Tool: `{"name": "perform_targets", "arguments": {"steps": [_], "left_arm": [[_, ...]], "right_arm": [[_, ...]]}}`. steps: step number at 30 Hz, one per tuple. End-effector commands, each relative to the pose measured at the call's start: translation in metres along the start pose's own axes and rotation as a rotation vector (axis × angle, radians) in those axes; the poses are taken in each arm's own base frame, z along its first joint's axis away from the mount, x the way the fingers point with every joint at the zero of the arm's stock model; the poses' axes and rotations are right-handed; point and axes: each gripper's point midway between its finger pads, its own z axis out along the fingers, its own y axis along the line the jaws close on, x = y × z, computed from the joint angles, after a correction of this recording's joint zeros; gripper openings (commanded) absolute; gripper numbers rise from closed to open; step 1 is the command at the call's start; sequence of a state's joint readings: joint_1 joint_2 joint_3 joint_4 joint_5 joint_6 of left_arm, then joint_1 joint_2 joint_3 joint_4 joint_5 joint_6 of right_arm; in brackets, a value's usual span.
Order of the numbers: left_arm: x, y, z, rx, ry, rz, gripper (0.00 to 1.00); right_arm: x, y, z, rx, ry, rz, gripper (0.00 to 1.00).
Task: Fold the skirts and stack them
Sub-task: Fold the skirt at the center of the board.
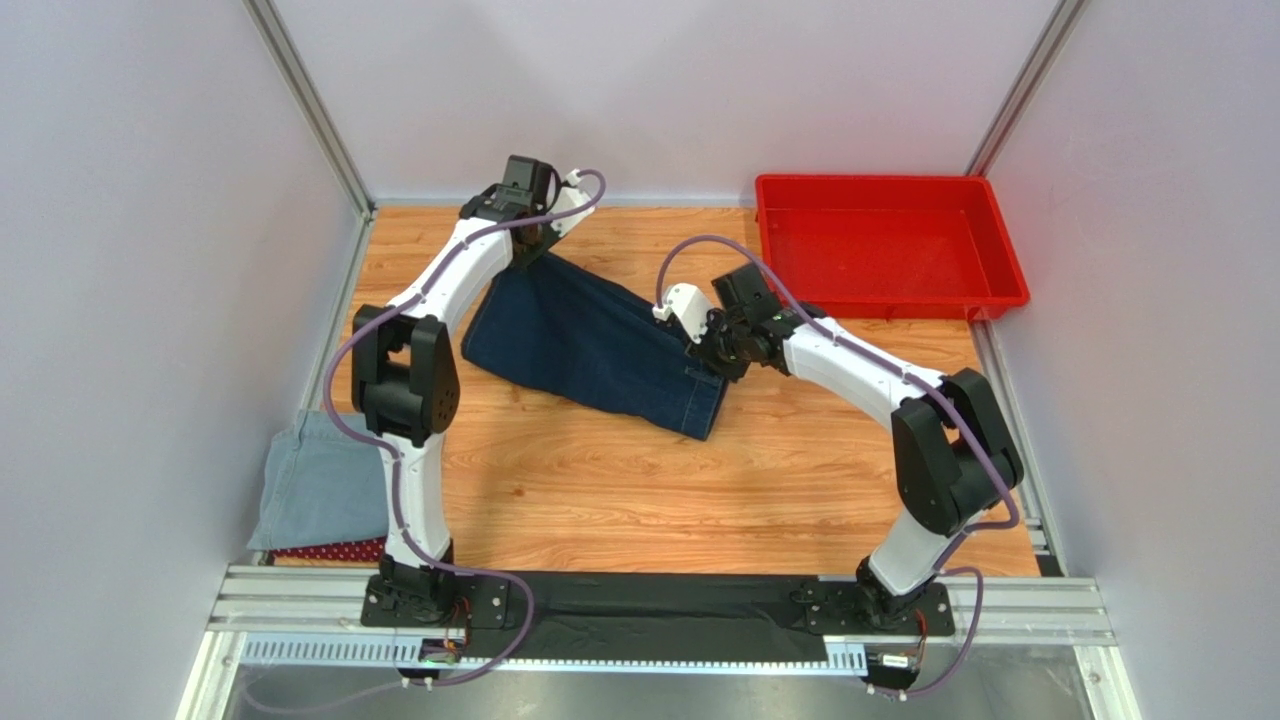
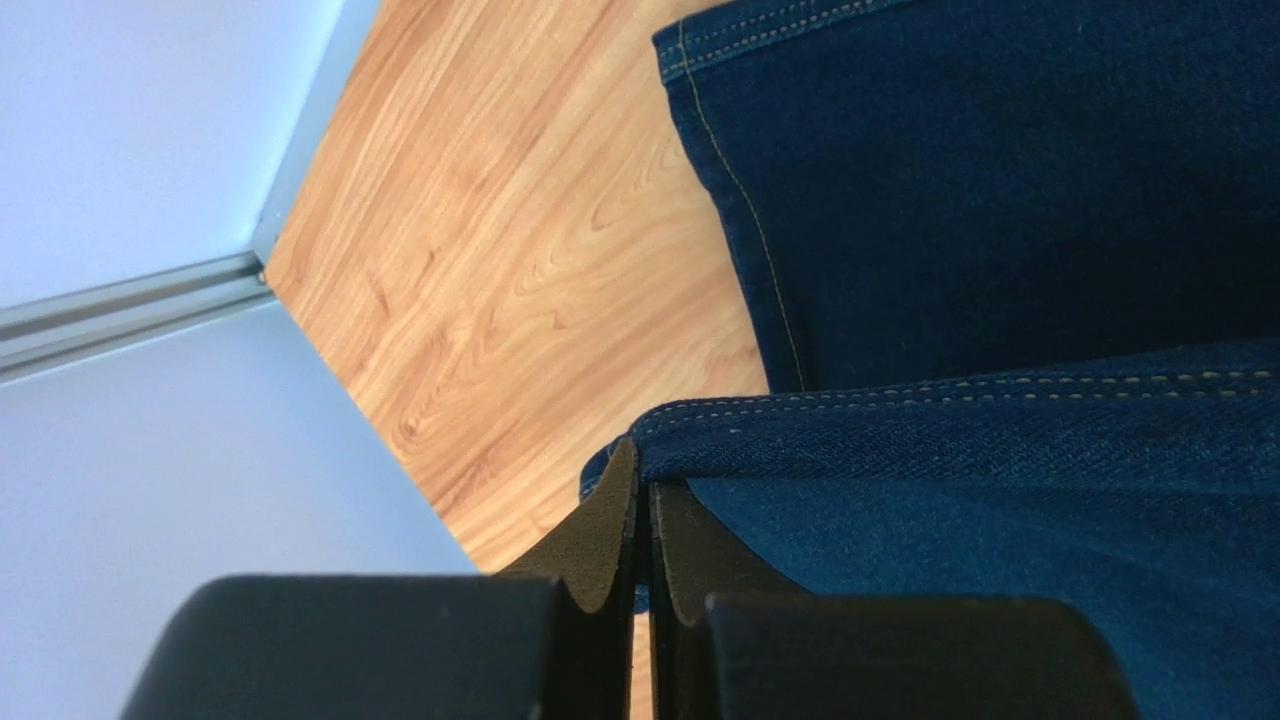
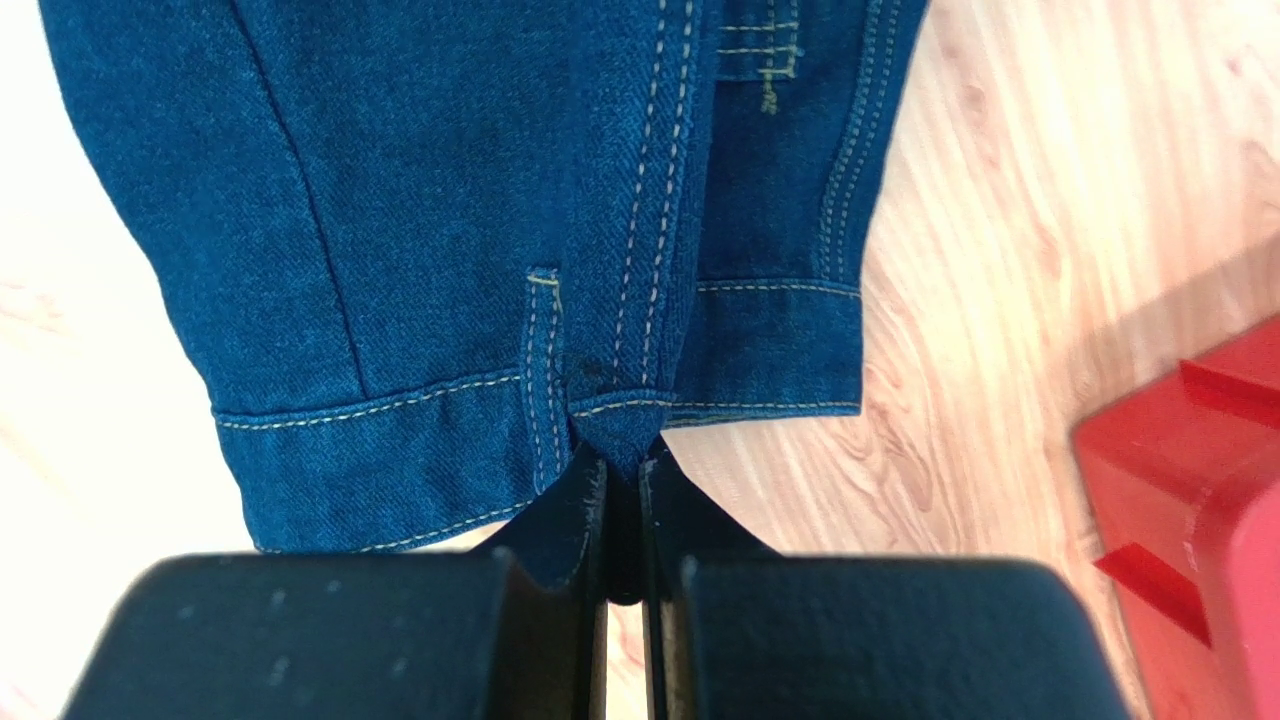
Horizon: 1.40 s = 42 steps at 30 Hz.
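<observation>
Jaws grip the navy skirt (image 1: pixel 594 342), stretched far-left to near-right.

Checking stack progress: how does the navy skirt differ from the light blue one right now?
Colour: the navy skirt is dark indigo, the light blue skirt pale grey-blue. Place: navy is mid-table towards the back; light blue is at the near left edge, on top of a dark red skirt. State: navy is pinched by the left hand and right hand; light blue is untouched. Both are denim.
</observation>
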State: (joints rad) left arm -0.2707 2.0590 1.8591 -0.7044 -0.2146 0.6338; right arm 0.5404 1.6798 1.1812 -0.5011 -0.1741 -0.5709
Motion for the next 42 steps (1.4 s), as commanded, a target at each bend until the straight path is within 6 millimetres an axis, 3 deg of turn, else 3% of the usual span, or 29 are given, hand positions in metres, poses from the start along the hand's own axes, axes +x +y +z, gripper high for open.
{"name": "perform_targets", "arguments": {"steps": [1,4,8,12,13,15,17,20,22,23,25,26,27,28,29,33,38,42], "left_arm": [[-0.020,0.015,0.011,-0.087,-0.039,-0.025,0.00],[-0.025,0.016,0.024,-0.124,-0.045,-0.059,0.00],[-0.031,0.024,0.035,-0.188,-0.081,-0.099,0.00],[-0.033,0.012,0.049,-0.151,-0.099,-0.119,0.01],[-0.034,0.008,0.052,-0.135,-0.101,-0.122,0.05],[-0.035,-0.002,0.060,-0.100,-0.106,-0.132,0.42],[-0.033,-0.011,0.068,-0.082,-0.090,-0.157,0.67],[-0.037,-0.004,0.058,-0.064,-0.074,-0.211,0.72],[-0.035,0.002,0.042,-0.028,-0.075,-0.247,0.72],[-0.039,0.001,0.024,0.025,-0.117,-0.278,0.73],[-0.019,-0.004,0.007,0.108,-0.103,-0.327,0.73],[-0.016,0.002,-0.014,0.114,-0.130,-0.354,0.73],[0.001,-0.022,-0.012,0.201,-0.102,-0.379,0.73],[0.016,-0.023,-0.014,0.218,-0.090,-0.405,0.73],[0.031,-0.039,-0.019,0.262,-0.073,-0.417,0.73],[0.063,-0.065,-0.017,0.337,-0.035,-0.462,0.75],[0.075,-0.075,0.003,0.402,-0.011,-0.538,0.74],[0.082,-0.083,0.023,0.417,0.031,-0.556,0.69]], "right_arm": [[-0.009,-0.034,-0.001,0.099,-0.029,0.056,0.03],[0.003,-0.049,0.010,0.125,0.000,0.149,0.04],[0.000,-0.059,0.016,0.151,-0.021,0.192,0.06],[-0.008,-0.069,0.019,0.196,-0.072,0.213,0.14],[-0.010,-0.080,0.019,0.242,-0.088,0.241,0.18],[-0.004,-0.095,0.023,0.321,-0.069,0.291,0.29],[-0.004,-0.114,0.027,0.390,-0.071,0.384,0.35],[-0.004,-0.136,0.021,0.499,-0.041,0.509,0.39],[0.008,-0.143,0.008,0.570,0.015,0.591,0.41],[-0.001,-0.145,-0.006,0.578,-0.029,0.662,0.43],[-0.006,-0.131,-0.016,0.510,-0.066,0.740,0.44],[-0.011,-0.122,-0.021,0.475,-0.098,0.778,0.47],[-0.012,-0.102,-0.028,0.408,-0.123,0.794,0.48],[-0.012,-0.091,-0.029,0.372,-0.131,0.812,0.49],[-0.006,-0.070,-0.029,0.308,-0.127,0.864,0.52],[0.004,-0.022,-0.018,0.124,-0.099,0.960,0.55],[0.016,-0.006,-0.001,0.074,-0.058,1.028,0.56],[0.014,-0.001,0.014,0.026,-0.072,1.042,0.56]]}}
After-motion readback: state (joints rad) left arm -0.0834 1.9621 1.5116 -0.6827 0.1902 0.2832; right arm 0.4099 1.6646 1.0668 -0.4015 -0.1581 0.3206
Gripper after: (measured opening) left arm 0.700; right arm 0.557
